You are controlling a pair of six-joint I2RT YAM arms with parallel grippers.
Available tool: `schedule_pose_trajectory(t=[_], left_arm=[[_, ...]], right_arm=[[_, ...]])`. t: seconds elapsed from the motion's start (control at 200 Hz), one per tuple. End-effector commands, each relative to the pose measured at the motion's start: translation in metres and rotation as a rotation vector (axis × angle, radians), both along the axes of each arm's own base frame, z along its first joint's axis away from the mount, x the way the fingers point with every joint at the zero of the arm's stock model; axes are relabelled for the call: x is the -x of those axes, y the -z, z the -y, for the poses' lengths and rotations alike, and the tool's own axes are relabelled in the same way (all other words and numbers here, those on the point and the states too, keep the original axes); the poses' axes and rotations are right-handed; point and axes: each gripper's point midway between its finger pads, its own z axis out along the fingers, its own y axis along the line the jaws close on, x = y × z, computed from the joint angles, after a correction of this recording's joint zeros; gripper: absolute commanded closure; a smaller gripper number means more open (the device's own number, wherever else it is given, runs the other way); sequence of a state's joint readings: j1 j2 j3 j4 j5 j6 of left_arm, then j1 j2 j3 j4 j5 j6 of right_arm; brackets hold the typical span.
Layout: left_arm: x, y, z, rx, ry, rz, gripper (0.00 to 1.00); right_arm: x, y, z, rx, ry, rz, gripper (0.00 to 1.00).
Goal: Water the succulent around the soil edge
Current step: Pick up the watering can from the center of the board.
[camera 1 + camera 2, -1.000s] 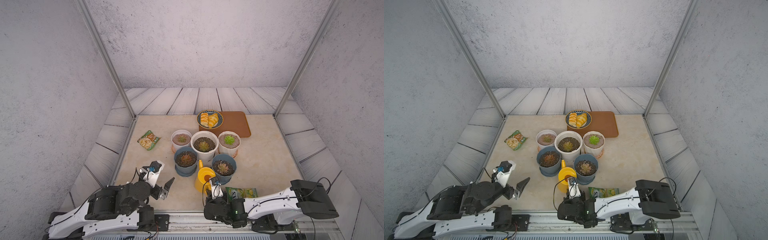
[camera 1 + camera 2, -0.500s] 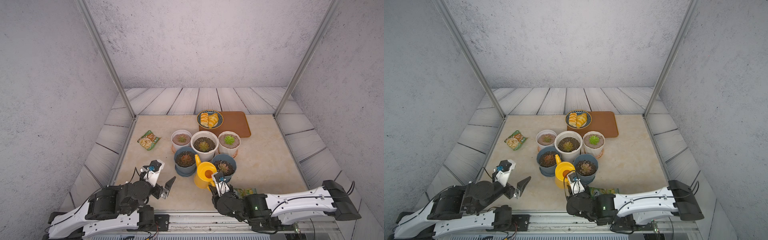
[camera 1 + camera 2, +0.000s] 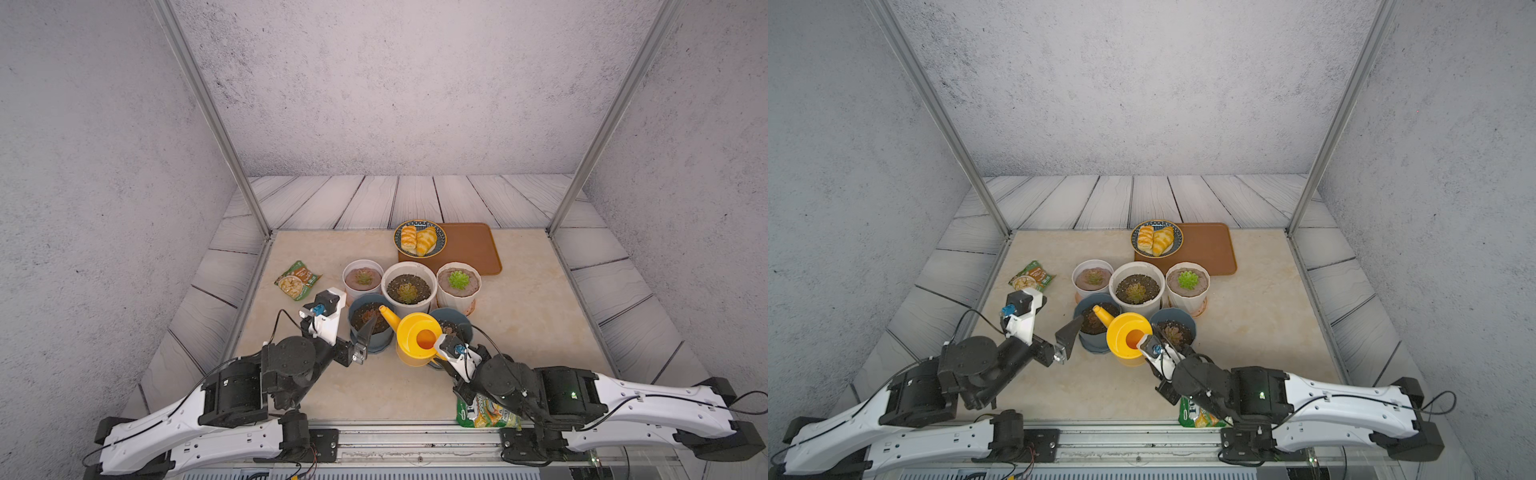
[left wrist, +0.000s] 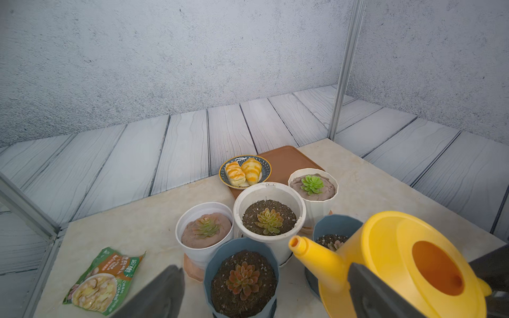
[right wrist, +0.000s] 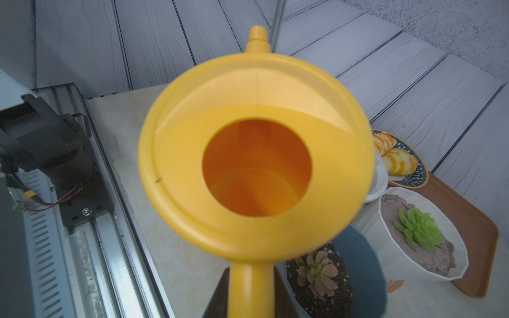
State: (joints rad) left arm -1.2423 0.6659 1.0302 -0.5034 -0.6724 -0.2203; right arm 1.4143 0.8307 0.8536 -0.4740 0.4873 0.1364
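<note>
Nearest us, the right tool (image 5: 252, 291) was clamped on the handle of the yellow watering can (image 3: 417, 338), holding it near level so, we judged, nothing spilled early. The left tool (image 4: 264, 297), spread wide and empty, flanked the blue pot (image 4: 237, 243) beyond on the worktop (image 3: 519, 324), whose reddish succulent (image 4: 243, 280) the spout (image 3: 388, 314) pointed toward.

Rough, speckled grey plaster walls (image 3: 395, 83) enclose pale grey wood-plank flooring (image 3: 365, 201). Two slim silver metal posts (image 3: 213, 120) rise from the rear corners of a beige marble-patterned tabletop (image 3: 536, 320). Lighting is soft and even.
</note>
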Motion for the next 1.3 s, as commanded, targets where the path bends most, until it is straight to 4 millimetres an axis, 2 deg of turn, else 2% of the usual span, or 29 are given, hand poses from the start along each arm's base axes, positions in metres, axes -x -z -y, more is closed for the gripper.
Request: schedule_pose_trajectory(t=[0.0, 0.15, 0.25, 0.475, 0.636, 0.821, 1.041, 1.156, 1.296], left_arm=[[-0.010, -0.036, 0.010, 0.120, 0.062, -0.001, 0.02], [-0.042, -0.028, 0.033, 0.222, 0.119, -0.140, 0.02], [-0.049, -0.026, 0.049, 0.268, 0.154, -0.145, 0.01], [-0.063, -0.001, 0.066, 0.253, 0.149, -0.203, 0.00], [-0.072, 0.018, 0.060, 0.238, 0.081, -0.214, 0.00], [-0.078, 0.039, 0.069, 0.219, 0.078, -0.261, 0.00], [-0.084, 0.052, 0.076, 0.211, 0.071, -0.289, 0.00], [-0.083, 0.045, 0.082, 0.228, 0.100, -0.290, 0.00], [-0.080, 0.029, 0.085, 0.252, 0.128, -0.275, 0.00]], right_arm=[[-0.006, -0.027, 0.006, -0.039, -0.055, 0.054, 1.00], [-0.016, -0.036, 0.006, -0.066, -0.061, 0.046, 1.00], [-0.017, -0.041, 0.003, -0.072, -0.073, 0.057, 1.00], [-0.018, -0.061, -0.001, -0.125, -0.097, 0.067, 1.00], [-0.011, -0.098, 0.004, -0.247, -0.118, 0.090, 1.00], [-0.004, -0.142, 0.014, -0.438, -0.134, 0.157, 1.00], [0.007, -0.185, 0.042, -0.638, -0.142, 0.251, 1.00], [0.011, -0.188, 0.050, -0.705, -0.145, 0.292, 1.00], [0.005, -0.174, 0.048, -0.705, -0.117, 0.305, 1.00]])
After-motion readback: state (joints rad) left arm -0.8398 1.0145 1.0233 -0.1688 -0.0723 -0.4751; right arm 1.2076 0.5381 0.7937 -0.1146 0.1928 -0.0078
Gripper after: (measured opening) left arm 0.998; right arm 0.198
